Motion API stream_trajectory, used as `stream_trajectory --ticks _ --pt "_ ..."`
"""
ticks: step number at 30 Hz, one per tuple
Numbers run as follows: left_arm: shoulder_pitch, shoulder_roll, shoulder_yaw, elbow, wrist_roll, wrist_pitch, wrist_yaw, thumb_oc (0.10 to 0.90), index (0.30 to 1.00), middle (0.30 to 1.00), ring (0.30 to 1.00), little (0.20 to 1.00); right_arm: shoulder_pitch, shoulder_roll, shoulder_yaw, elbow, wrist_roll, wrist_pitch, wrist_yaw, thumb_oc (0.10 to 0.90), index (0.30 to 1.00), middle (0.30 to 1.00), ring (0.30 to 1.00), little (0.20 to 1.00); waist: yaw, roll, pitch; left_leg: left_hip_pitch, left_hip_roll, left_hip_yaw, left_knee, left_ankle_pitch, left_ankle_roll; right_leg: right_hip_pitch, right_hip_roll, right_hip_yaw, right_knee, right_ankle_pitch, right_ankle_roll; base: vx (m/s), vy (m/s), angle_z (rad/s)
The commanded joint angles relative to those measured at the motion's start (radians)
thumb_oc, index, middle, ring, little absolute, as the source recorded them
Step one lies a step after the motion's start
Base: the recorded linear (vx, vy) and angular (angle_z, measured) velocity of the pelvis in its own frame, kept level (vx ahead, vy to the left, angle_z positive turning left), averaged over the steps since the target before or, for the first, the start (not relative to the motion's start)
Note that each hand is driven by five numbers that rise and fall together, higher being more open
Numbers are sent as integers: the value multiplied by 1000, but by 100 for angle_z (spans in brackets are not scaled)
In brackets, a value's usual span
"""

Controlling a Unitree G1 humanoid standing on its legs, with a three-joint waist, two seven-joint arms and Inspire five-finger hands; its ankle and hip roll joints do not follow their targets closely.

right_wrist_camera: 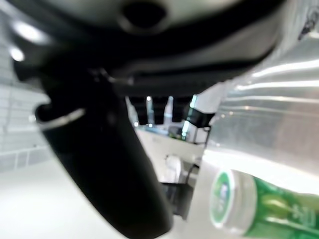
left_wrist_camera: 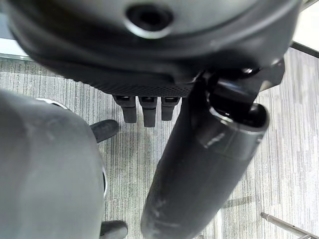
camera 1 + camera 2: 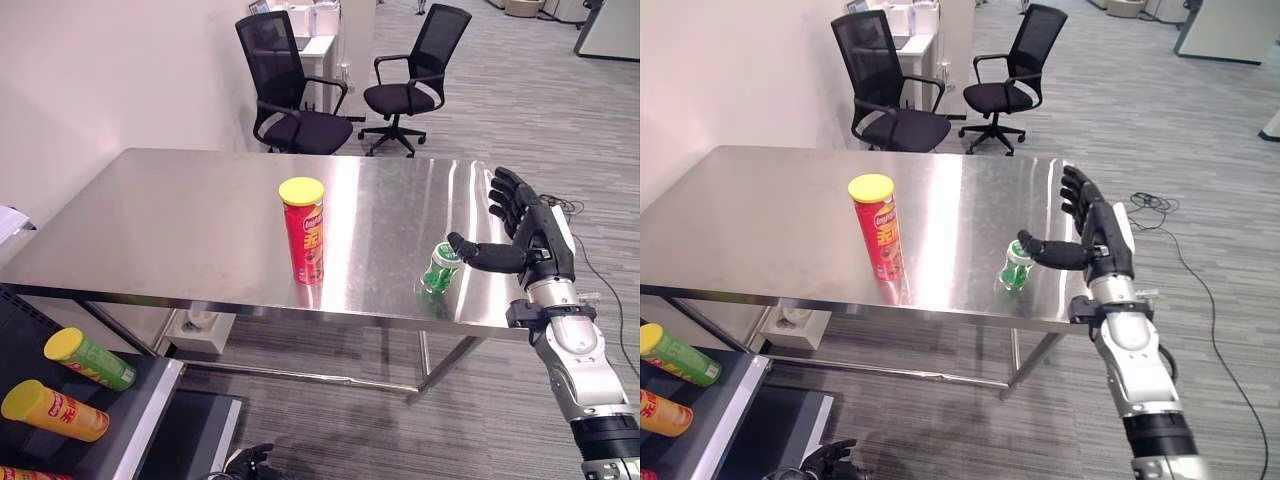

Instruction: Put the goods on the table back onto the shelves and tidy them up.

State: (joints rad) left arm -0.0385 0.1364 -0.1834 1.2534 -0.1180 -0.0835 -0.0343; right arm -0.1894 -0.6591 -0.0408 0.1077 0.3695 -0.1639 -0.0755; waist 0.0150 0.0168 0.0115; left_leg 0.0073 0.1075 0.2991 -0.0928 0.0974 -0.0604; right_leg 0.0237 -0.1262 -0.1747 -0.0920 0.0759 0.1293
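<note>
A red chips can (image 3: 304,238) with a yellow lid stands upright mid-table on the steel table (image 3: 180,230). A small green bottle (image 3: 439,267) stands upright near the table's front edge, its white cap (image 1: 223,199) close in the right wrist view. My right hand (image 3: 528,228) is open just right of the bottle, fingers spread upward and thumb (image 3: 478,252) stretched out over the bottle's top. My left hand (image 3: 250,462) hangs low beside the shelf, its fingers (image 2: 144,107) relaxed over the carpet. The black shelf (image 3: 150,400) at lower left holds a green can (image 3: 92,360) and an orange can (image 3: 55,411) standing upright.
Two black office chairs (image 3: 290,90) (image 3: 415,70) stand beyond the table's far edge. A white wall (image 3: 90,80) runs along the left. A white box (image 3: 200,330) sits on the floor under the table. Grey carpet (image 3: 470,400) lies to the right.
</note>
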Motion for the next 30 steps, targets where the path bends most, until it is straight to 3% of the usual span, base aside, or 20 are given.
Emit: stream_trajectory --ticks 1,14,30 --pt "-42 50 -15 36 -9 -44 -8 800 900 900 900 900 -55 -22 -69 -52 -16 -100 -15 800 900 900 900 900 30 -57 -23 30 30 -24 6 -69 -44 60 -32 2 34 -63 35 8 -4 3" --pt "-31 54 1 14 -19 -46 -17 800 900 900 900 900 26 45 -33 -69 -14 -76 47 800 900 900 900 900 31 -58 -20 30 29 -27 6 -72 -43 60 -31 -3 34 -65 34 2 -1 1" --pt "-14 57 -11 -8 -16 -46 -14 800 900 900 900 900 29 112 -32 21 -91 -60 -12 800 900 900 900 900 34 -55 -20 38 26 -31 6 -78 -38 61 -31 3 33 -64 32 0 0 0"
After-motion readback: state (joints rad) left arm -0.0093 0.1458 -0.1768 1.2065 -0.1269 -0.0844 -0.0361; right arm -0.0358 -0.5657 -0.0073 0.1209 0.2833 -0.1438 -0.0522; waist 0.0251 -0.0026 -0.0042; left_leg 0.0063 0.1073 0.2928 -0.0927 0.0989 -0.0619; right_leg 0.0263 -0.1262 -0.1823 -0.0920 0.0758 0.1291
